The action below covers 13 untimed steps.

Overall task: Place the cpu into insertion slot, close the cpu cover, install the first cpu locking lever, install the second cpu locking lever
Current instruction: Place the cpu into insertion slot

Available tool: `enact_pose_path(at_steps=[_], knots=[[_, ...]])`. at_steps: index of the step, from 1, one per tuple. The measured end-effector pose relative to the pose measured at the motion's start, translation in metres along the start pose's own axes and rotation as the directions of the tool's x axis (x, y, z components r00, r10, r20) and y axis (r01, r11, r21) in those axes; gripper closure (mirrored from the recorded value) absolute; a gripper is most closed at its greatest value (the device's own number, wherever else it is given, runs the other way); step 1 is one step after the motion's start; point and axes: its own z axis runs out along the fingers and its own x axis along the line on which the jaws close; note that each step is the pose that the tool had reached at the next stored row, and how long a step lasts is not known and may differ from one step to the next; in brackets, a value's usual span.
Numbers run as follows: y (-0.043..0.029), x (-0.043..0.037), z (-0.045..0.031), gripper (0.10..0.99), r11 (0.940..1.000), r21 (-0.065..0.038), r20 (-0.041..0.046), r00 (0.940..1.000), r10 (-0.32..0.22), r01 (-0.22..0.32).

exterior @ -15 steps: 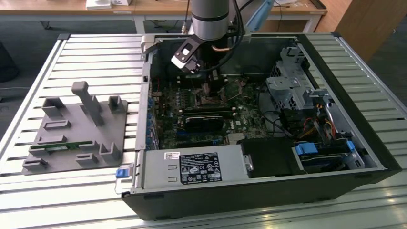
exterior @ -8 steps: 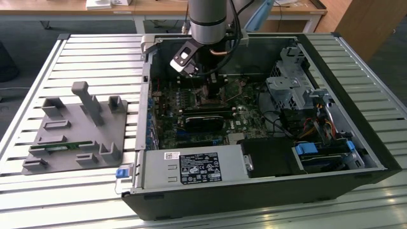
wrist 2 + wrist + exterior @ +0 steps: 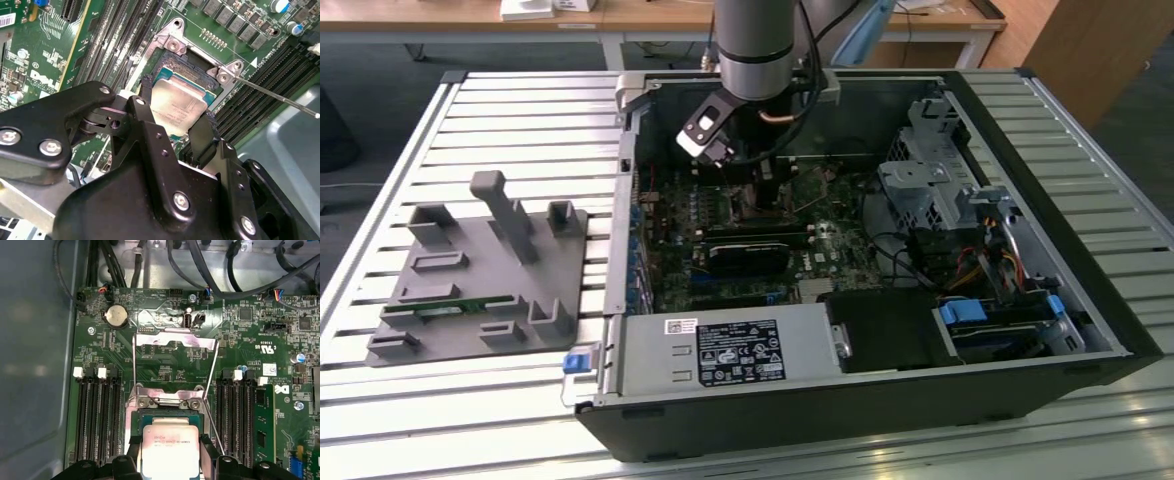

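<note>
Where the arm reaches down into the open computer case [image 3: 854,415], the tool [image 3: 177,106] is closed narrowly on the cpu [image 3: 170,446], with a black finger [image 3: 143,95] against each of two opposite edges. The cpu is a small flat square with a dull silvery top and a thin green border. It lies level over the insertion slot [image 3: 186,65]. A strip of the slot's dark bed shows past one edge, and whether the chip is fully seated I cannot tell. The cpu cover [image 3: 175,340], a thin silvery frame with a cut-out middle, stands swung open at one end of the slot, clear of the chip. A thin lever rod [image 3: 275,96] slants out from a corner of the socket bracket, across the memory slots [image 3: 95,425]. Those long black slots run close along both sides of the socket and hem the fingers in. A coin battery [image 3: 115,316] sits beyond the cover, with cable bundles [image 3: 200,265] farther on. On the slatted table [image 3: 494,120], a grey fixture [image 3: 480,270] stands apart from the case, at the exterior view's left.
</note>
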Motion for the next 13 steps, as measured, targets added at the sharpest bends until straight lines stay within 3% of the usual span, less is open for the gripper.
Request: enact_pose_path(at_steps=[13], knots=[[-0.0019, 0.0, 0.008, 0.545, 1.0, 0.0, 0.0001, 1.0, 0.0, 0.0]])
